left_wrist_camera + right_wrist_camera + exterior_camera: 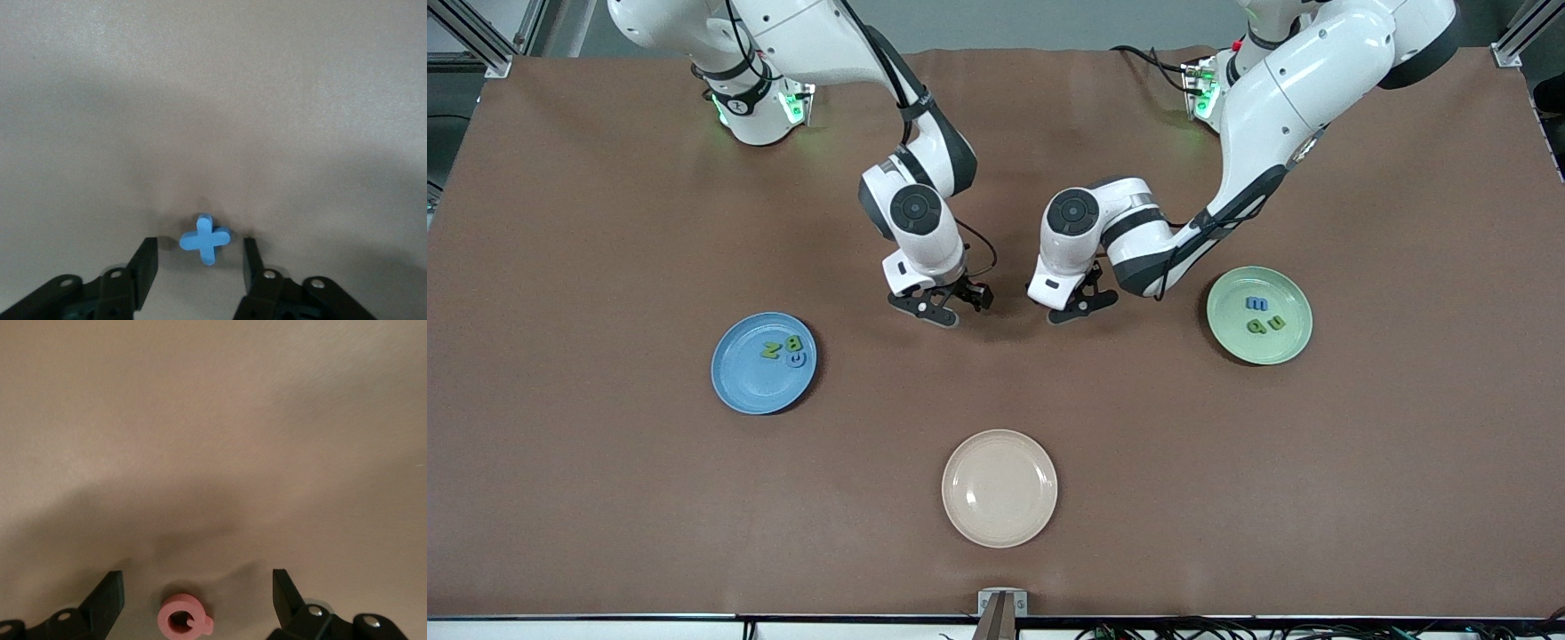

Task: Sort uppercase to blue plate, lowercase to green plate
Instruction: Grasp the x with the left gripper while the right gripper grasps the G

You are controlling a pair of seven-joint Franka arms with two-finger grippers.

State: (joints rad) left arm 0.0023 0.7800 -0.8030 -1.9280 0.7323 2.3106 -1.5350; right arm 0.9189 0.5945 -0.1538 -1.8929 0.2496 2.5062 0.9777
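My left gripper (pixel 1082 308) (pixel 200 257) is open, low over the table's middle, with its jaws on either side of the blue lowercase x (pixel 205 238). My right gripper (pixel 938 308) (pixel 195 590) is open, low over the table, with its jaws on either side of the pink uppercase Q (pixel 183 620). Both letters lie on the table and are hidden in the front view. The blue plate (pixel 743 384) holds the green N (pixel 770 350), B (pixel 794 342) and blue G (pixel 798 359). The green plate (pixel 1254 348) holds the blue m (pixel 1256 304), olive q (pixel 1256 326) and u (pixel 1277 323).
An empty beige plate (pixel 1000 498) lies nearer to the front camera than both grippers, near the table's front edge. The blue plate is toward the right arm's end, the green plate toward the left arm's end.
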